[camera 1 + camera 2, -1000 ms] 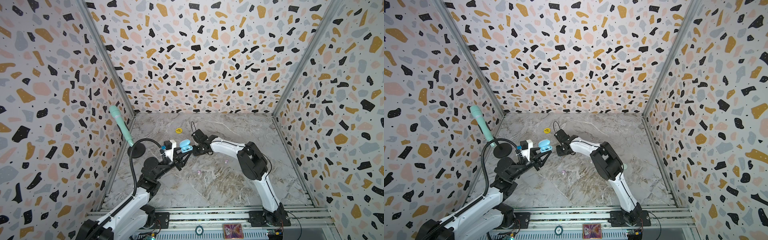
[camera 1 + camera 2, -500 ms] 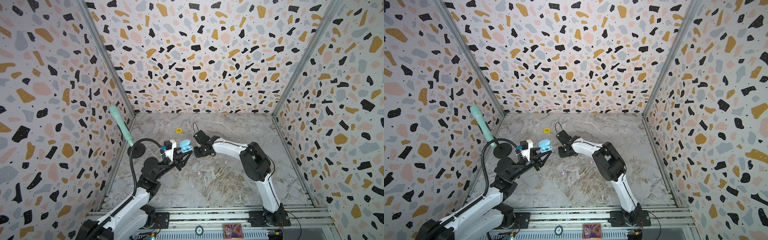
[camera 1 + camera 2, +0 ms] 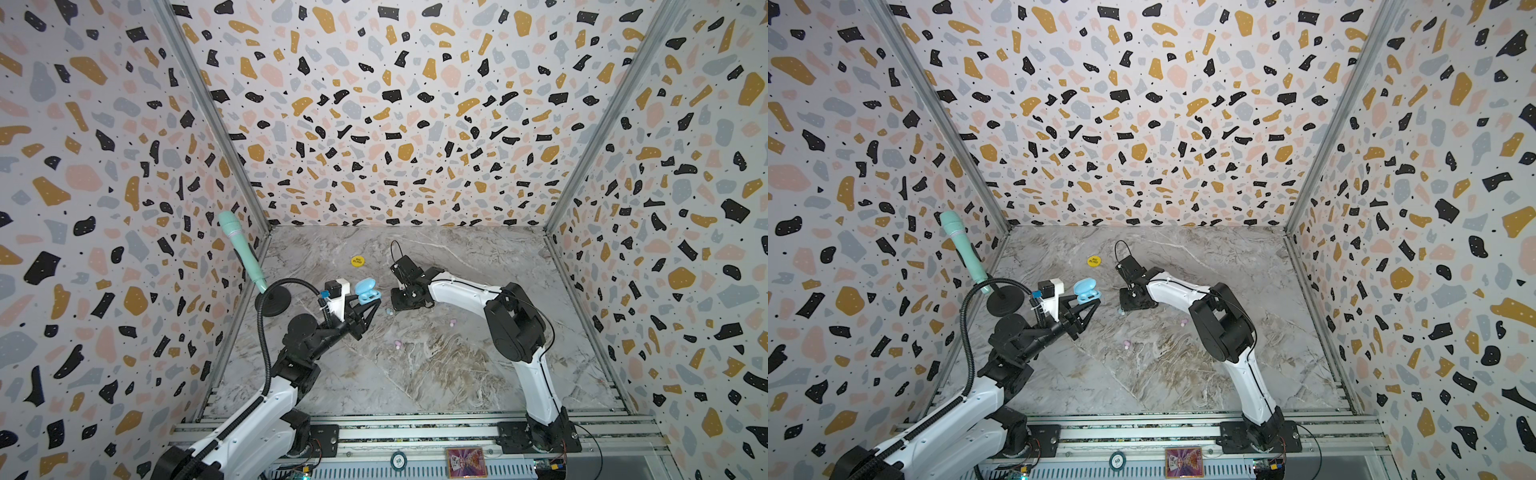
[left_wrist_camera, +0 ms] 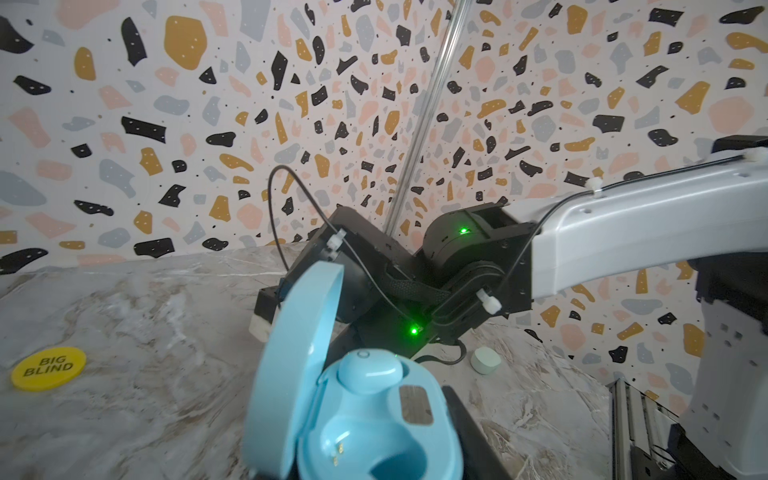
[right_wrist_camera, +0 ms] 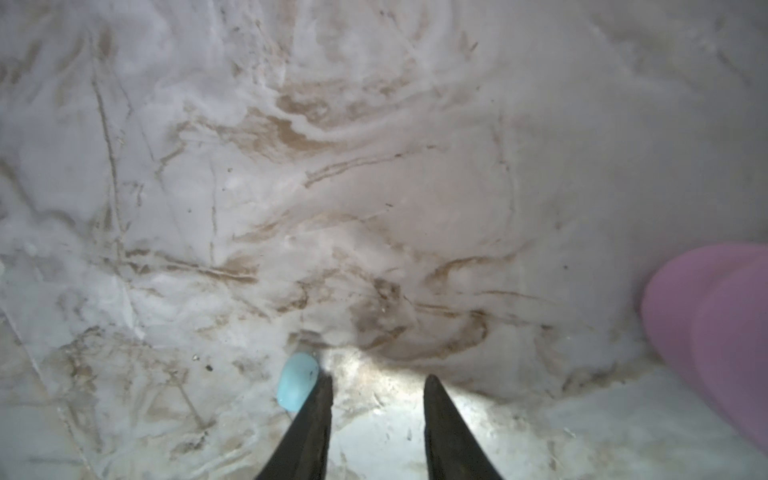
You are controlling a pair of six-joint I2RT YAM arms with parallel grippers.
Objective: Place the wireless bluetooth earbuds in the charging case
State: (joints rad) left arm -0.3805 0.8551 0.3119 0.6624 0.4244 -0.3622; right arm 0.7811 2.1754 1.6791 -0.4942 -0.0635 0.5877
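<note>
On table [image 3: 415, 374], three loose earbuds [image 3: 397, 343]; one seated in open case [image 4: 299, 353].

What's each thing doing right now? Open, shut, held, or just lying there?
Blue charging case: lid open, held off the table.
Blue earbud in the case: seated; the second slot empty.
Left gripper: shut on the case.
Right gripper: open, empty, tips down by the table.
Loose pale blue earbud: lying outside the jaws, beside one finger.
Pink earbuds: two lying loose on the table.
</note>
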